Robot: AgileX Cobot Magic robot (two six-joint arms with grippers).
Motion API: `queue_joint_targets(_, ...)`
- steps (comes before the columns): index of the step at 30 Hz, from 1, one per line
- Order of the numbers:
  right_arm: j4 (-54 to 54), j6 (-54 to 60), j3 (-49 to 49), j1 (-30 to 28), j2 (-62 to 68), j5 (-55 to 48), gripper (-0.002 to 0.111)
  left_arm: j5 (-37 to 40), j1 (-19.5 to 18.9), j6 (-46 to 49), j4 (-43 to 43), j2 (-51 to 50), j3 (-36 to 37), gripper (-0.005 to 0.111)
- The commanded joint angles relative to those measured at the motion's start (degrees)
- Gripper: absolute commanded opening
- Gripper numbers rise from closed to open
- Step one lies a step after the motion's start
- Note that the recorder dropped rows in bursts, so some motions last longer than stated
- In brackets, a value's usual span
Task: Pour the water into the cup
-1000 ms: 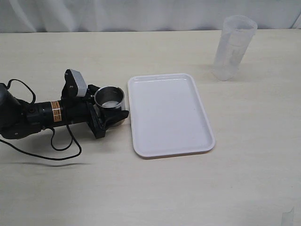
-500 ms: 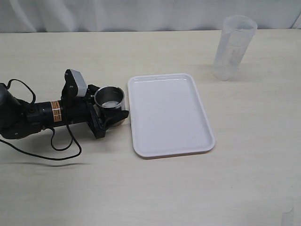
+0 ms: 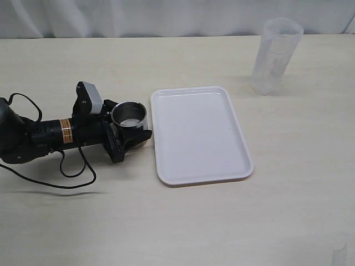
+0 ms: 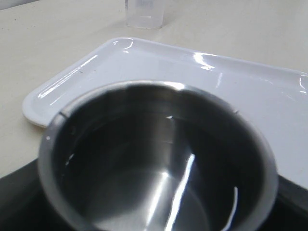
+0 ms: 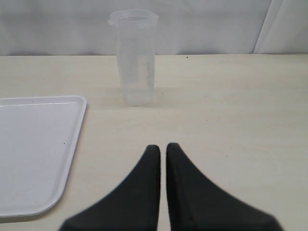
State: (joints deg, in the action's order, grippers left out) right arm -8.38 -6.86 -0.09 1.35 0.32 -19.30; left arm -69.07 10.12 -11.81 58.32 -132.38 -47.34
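With the left gripper clasping the short brushed-steel cup at nine o'clock of the white rectangular tray and the right gripper closed empty, pouring seems not yet begun.

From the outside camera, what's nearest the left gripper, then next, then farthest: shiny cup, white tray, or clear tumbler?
1. Steel cup: inside the left gripper, left of the tray.
2. White tray: middle, just beside the cup.
3. Clear tumbler: far back right.

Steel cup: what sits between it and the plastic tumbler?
The white tray, then bare tabletop before the plastic tumbler; the left wrist view shows this beyond the steel cup.
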Motion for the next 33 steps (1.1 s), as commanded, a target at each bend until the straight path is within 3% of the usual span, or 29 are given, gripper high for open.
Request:
queue_joint_targets(1, 0.27, 0.34, 0.09, 0.18, -0.32, -0.29, 0.004, -0.9, 0.17, 0.13, -0.39, 0.32, -0.29, 0.0)
queue_joint_targets(22, 0.27, 0.34, 0.09, 0.18, -0.32, -0.29, 0.004, -0.9, 0.27, -0.22, -4.14, 2.59, -1.05, 0.0)
queue_joint_targets(33, 0.27, 0.24, 0.09, 0.18, -0.32, -0.29, 0.004, -0.9, 0.56, -8.24, -0.34, 3.22, -6.3, 0.0)
